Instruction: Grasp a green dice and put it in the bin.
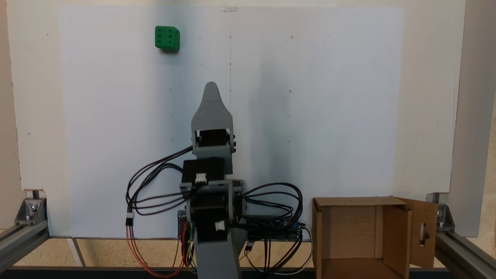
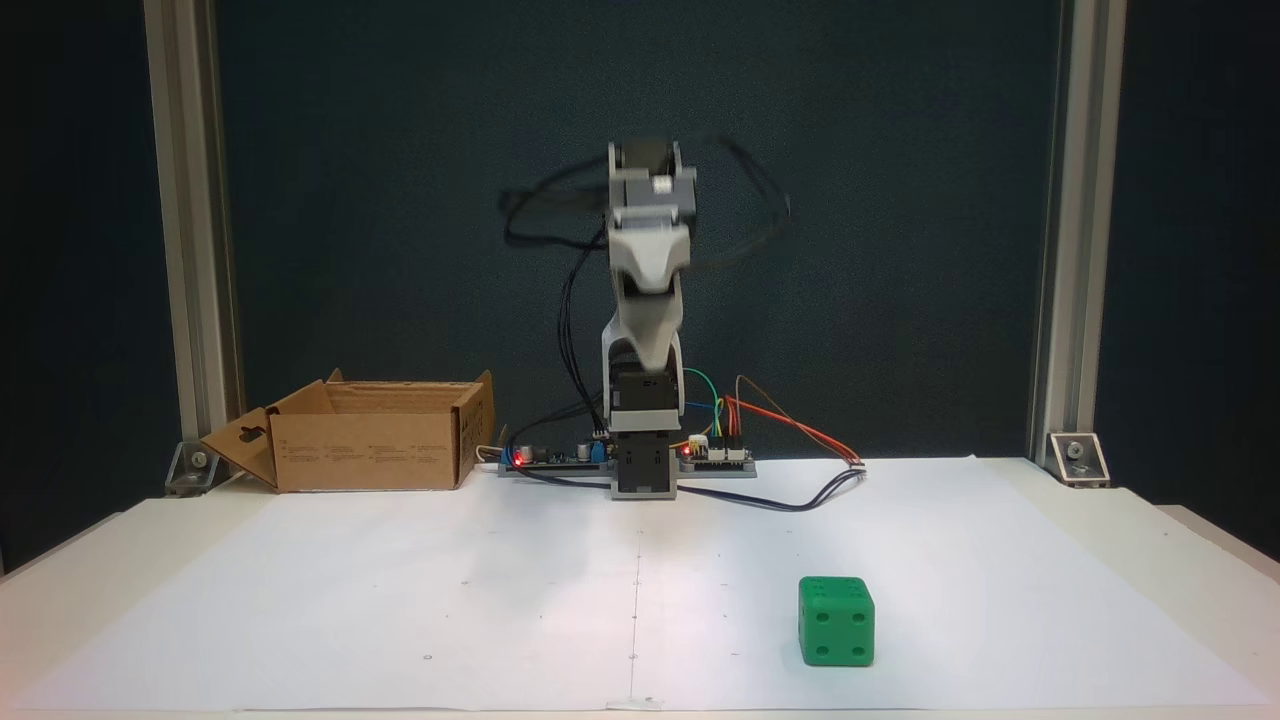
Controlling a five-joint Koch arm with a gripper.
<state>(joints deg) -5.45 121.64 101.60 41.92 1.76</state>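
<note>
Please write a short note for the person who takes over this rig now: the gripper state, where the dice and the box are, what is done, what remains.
Gripper: raised above the paper, holding nothing; its fingers are part open.
Green dice: on the white paper, far from the arm's base, to the left in this fixed view, untouched.
Bin: open cardboard box beside the base, nothing inside as far as can be seen.
Done: nothing yet.
Left: reach the dice, grasp it, carry it to the bin, release.

No readable text anywhere.
</note>
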